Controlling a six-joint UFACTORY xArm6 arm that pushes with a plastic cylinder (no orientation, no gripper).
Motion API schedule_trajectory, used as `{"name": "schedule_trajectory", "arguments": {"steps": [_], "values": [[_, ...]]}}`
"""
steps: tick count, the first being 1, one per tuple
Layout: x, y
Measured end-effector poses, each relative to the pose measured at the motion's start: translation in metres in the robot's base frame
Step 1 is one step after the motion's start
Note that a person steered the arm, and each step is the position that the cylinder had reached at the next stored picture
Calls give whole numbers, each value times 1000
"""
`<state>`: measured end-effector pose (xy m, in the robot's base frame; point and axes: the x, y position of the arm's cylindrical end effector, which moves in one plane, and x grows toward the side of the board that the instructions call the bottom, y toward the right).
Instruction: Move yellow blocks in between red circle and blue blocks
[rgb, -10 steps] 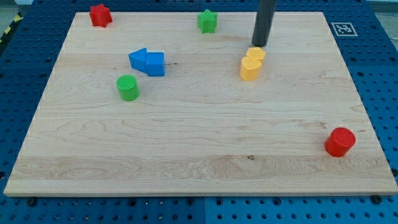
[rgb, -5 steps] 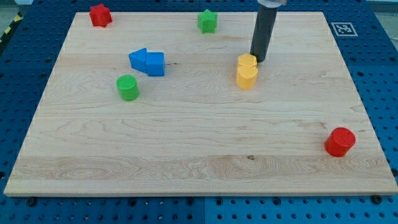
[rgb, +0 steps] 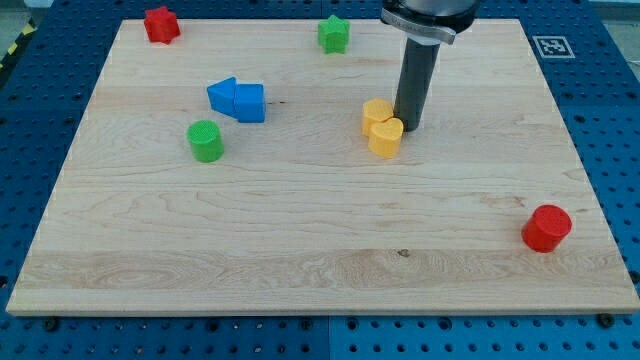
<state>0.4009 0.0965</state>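
Two yellow blocks (rgb: 381, 126) sit touching each other near the board's middle, slightly toward the view's right and top. My tip (rgb: 409, 127) rests right against their right side. Two blue blocks (rgb: 238, 99) lie joined at the upper left. The red circle (rgb: 546, 228) stands near the board's lower right corner, far from the tip.
A green cylinder (rgb: 205, 140) sits below the blue blocks. A red star-like block (rgb: 160, 23) is at the top left corner. A green star-like block (rgb: 334, 33) is at the top middle. The wooden board (rgb: 320, 280) lies on a blue perforated table.
My tip has moved down and slightly left, pushing the yellow blocks down and left. The other blocks have not moved.
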Motion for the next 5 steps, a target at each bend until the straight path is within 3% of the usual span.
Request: {"name": "schedule_trajectory", "arguments": {"steps": [1, 2, 3, 4, 5], "values": [[-12, -15], [-65, -17], [-63, -50], [-16, -53], [0, -47]]}}
